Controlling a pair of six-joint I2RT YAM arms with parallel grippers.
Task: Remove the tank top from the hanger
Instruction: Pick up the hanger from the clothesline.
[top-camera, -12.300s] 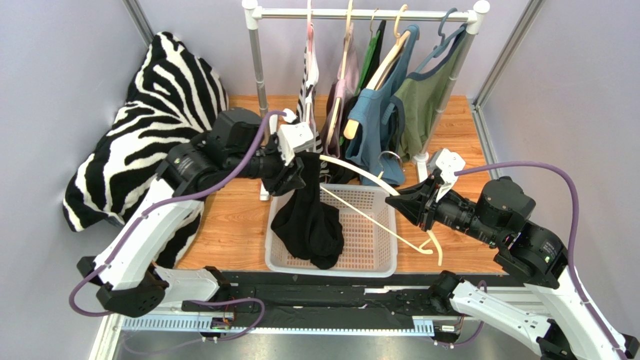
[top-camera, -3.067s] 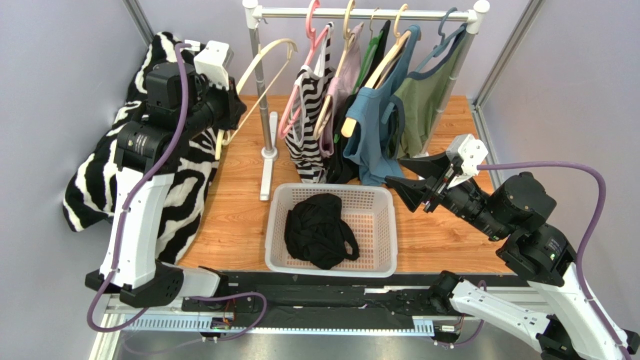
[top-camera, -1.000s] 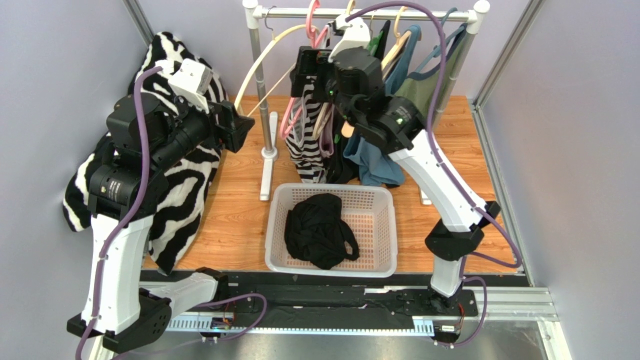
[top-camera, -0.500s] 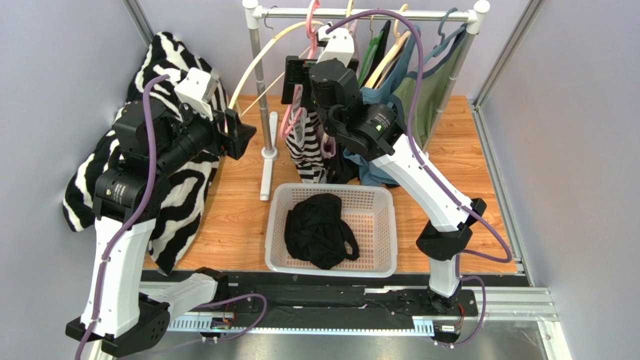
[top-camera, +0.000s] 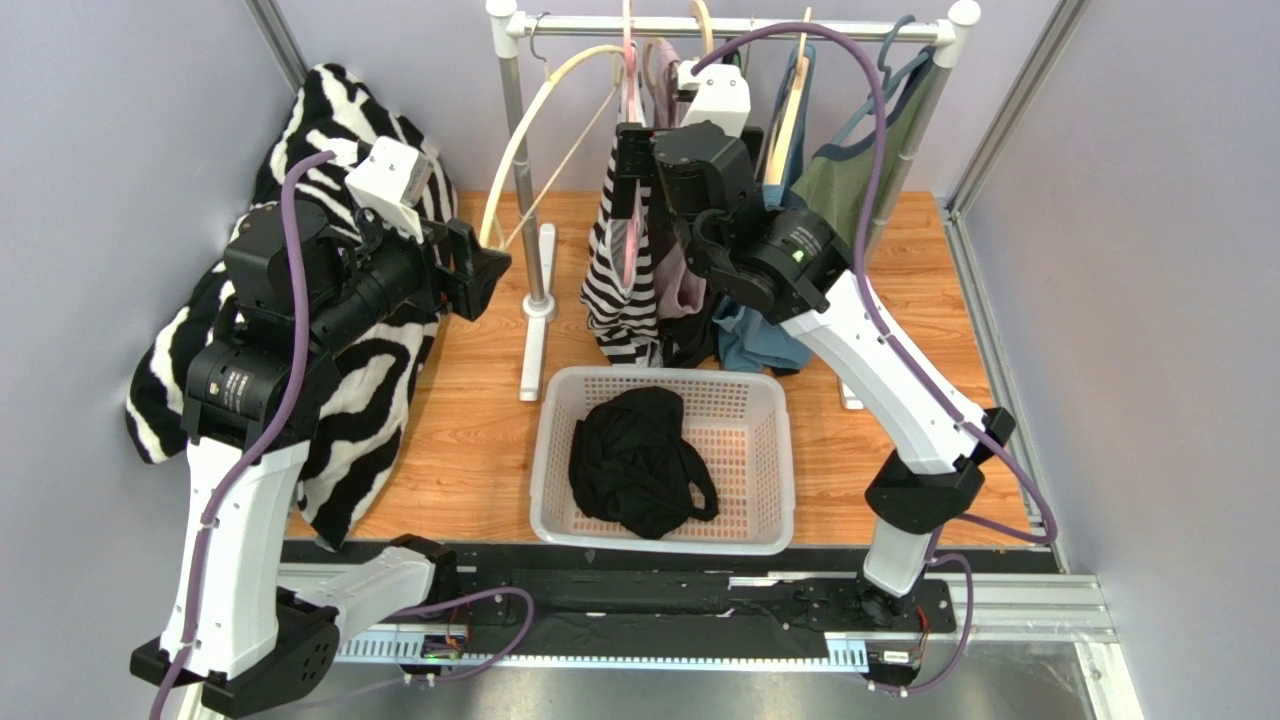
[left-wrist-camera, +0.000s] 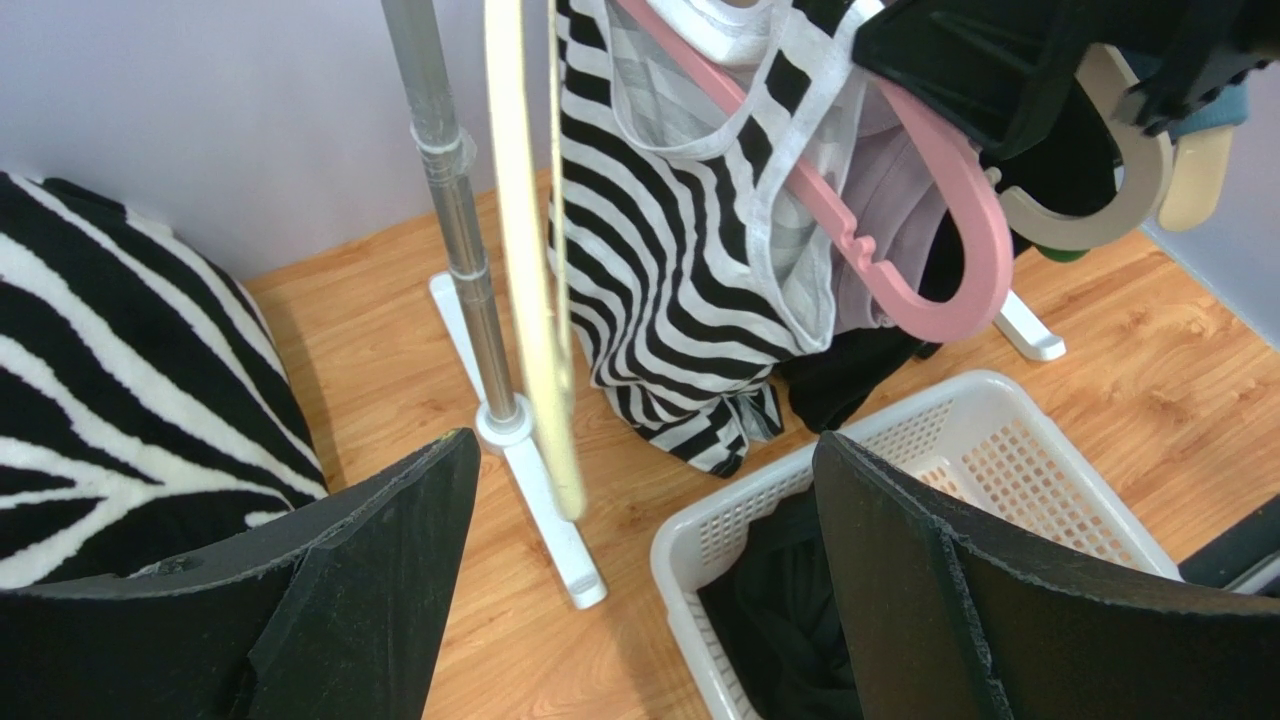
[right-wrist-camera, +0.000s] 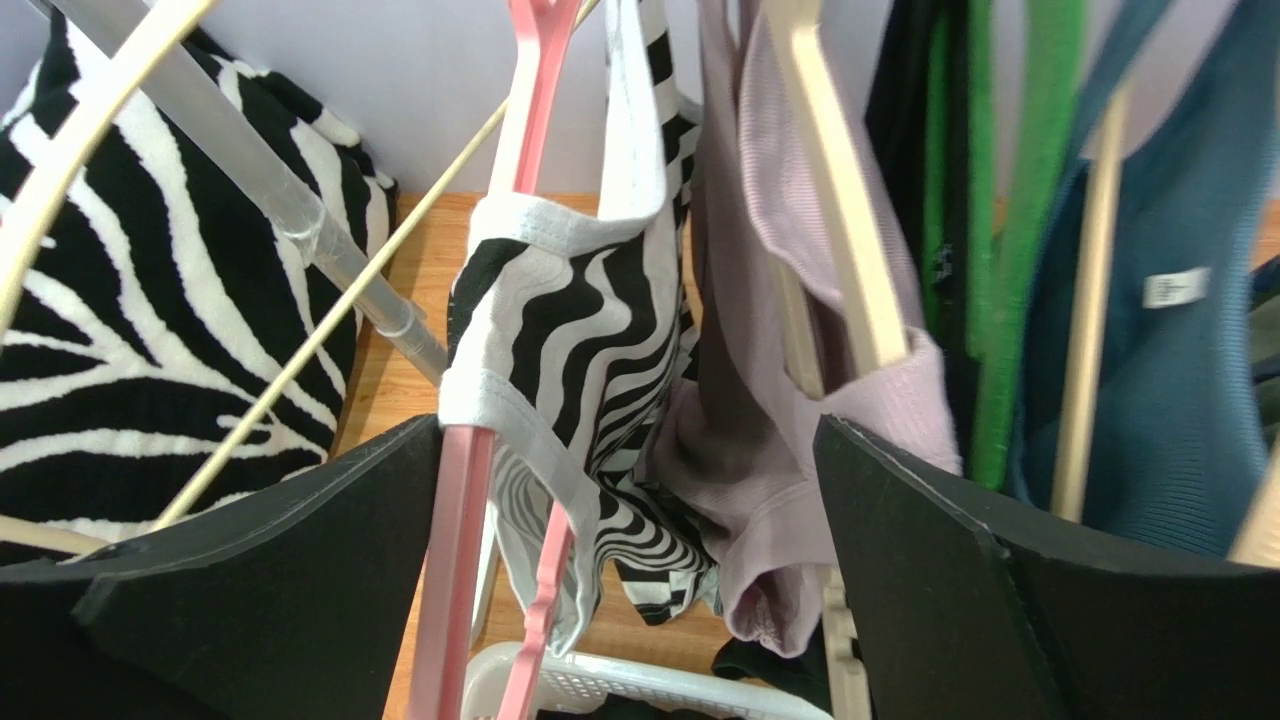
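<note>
A zebra-striped tank top (top-camera: 621, 285) hangs on a pink hanger (top-camera: 628, 68) from the rail (top-camera: 842, 26). My right gripper (top-camera: 637, 155) is open, up at the rail. In the right wrist view its jaws stand wide around the pink hanger (right-wrist-camera: 463, 510) and the tank top's shoulder (right-wrist-camera: 571, 323). My left gripper (top-camera: 478, 279) is open and empty, left of the rack post (left-wrist-camera: 458, 225). A bare cream hanger (top-camera: 519, 135) hangs at the rail's left end. In the left wrist view, the cream hanger (left-wrist-camera: 526, 255) dangles ahead of my left gripper (left-wrist-camera: 643, 495).
A white basket (top-camera: 777, 450) holds a crumpled black garment (top-camera: 639, 458) below the rack. Mauve (right-wrist-camera: 781, 420), green (right-wrist-camera: 1037, 225) and blue (right-wrist-camera: 1187, 300) tops hang to the right on other hangers. A zebra-print cushion (top-camera: 301, 255) lies at the left wall.
My right gripper has moved up and left to the rail, and the pink hanger with the striped top now hangs straighter. The left arm has moved up and left.
</note>
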